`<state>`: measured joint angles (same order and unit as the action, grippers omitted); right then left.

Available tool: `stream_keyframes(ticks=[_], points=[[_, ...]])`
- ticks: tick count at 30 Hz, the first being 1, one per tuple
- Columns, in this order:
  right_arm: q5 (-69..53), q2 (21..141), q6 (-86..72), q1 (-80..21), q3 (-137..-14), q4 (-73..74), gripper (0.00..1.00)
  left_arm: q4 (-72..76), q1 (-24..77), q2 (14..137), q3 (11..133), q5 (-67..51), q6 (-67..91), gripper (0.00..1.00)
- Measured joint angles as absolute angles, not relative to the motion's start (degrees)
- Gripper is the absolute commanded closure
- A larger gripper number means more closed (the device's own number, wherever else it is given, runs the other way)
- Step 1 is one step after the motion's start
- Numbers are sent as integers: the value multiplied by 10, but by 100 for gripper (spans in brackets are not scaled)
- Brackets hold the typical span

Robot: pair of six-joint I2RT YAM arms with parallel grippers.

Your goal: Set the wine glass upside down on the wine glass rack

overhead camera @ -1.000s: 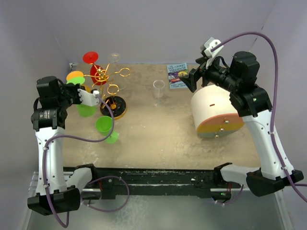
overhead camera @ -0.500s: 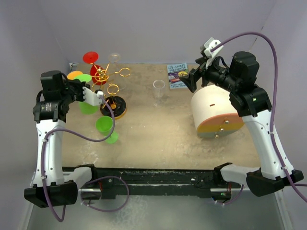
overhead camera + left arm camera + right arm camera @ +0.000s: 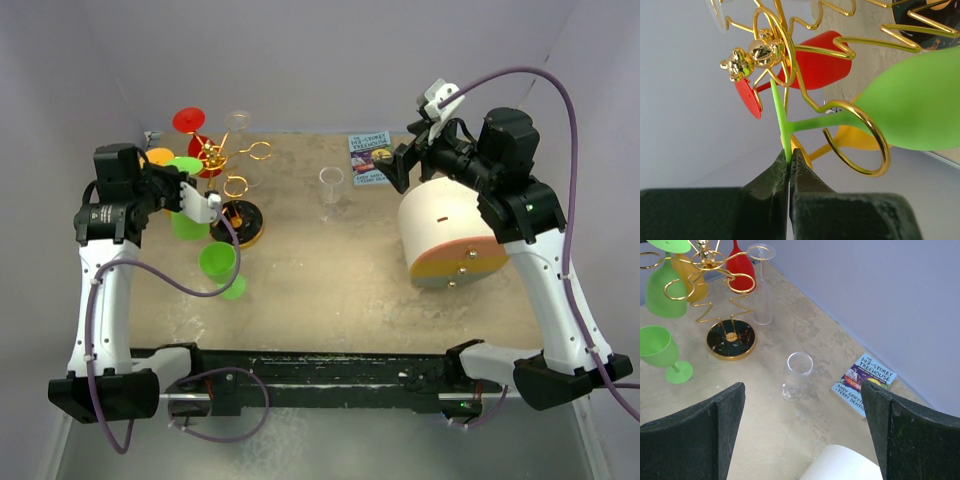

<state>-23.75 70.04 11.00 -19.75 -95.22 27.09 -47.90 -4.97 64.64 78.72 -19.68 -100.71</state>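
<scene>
Left claw (image 3: 789, 165) pinched fully together on the thin edge of the green wine glass (image 3: 910, 112) foot

Glass hangs upside down on the left side of the wine glass rack (image 3: 235, 185), its stem crossing a loop arm (image 3: 884, 150). Can't tell whether the foot bears on the wire yet

Right claw (image 3: 801, 390) spread wide, holding nothing, well away to the rack's right

Risks, as I judge them:
- the grip is only an edge pinch, so the glass could swivel or slip out
- letting go before the foot seats on the loop would drop it beside the rack's base, near the second green glass (image 3: 220, 262)
- the swinging bowl could knock the yellow glass (image 3: 850, 141) hanging just beside it, or nudge the rack itself
</scene>
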Motion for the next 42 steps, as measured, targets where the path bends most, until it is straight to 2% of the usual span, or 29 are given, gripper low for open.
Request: stream_keyframes(ticks=[42], points=[[-237,701,112,-197,-951,271,0,-565,-44,625,815,-224,-1018,100]])
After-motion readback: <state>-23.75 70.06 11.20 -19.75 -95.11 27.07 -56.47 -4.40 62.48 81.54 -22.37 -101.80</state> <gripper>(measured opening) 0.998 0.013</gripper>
